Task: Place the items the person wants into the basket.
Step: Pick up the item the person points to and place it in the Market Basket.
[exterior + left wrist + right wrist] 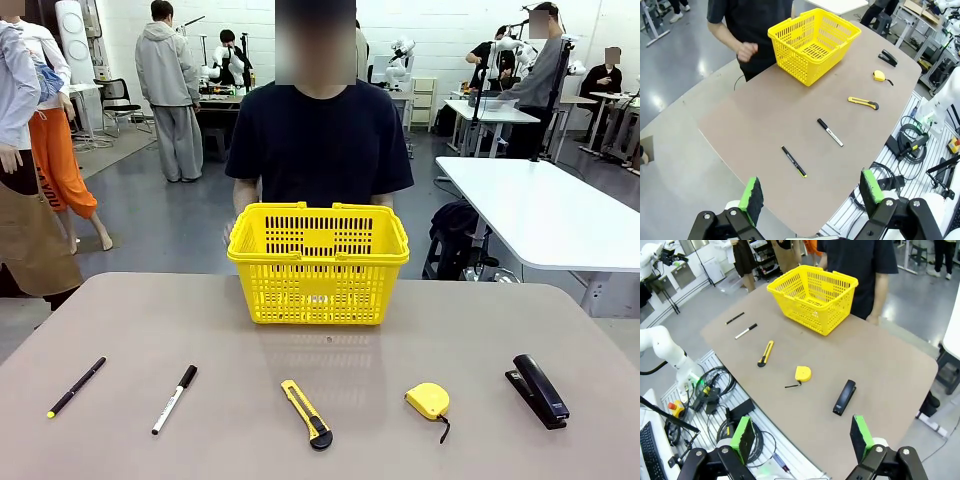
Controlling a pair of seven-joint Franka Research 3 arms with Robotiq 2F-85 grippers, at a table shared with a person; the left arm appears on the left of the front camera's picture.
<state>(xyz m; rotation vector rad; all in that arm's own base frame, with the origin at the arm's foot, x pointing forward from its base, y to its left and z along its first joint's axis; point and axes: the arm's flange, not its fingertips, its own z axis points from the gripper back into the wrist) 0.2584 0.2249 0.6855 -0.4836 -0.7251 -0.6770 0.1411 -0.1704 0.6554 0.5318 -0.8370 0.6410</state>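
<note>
Left jaws and right jaws apart, empty. Basket (318,290) at 12 o'clock by the person (320,140). Pen (76,387), marker (174,399), knife (305,413), tape measure (427,400), stapler (538,390) run 8 to 4 o'clock on table (130,330).

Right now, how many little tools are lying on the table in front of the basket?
5, in a row from the robot's left: black pen, white marker, utility knife, tape measure, stapler. The basket looks empty, though its walls could hide something small.

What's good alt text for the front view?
Yellow plastic lattice basket on a tan table, a black-shirted person behind it; nearer, left to right: black pen, white marker, yellow utility knife, yellow tape measure, black stapler.
</note>
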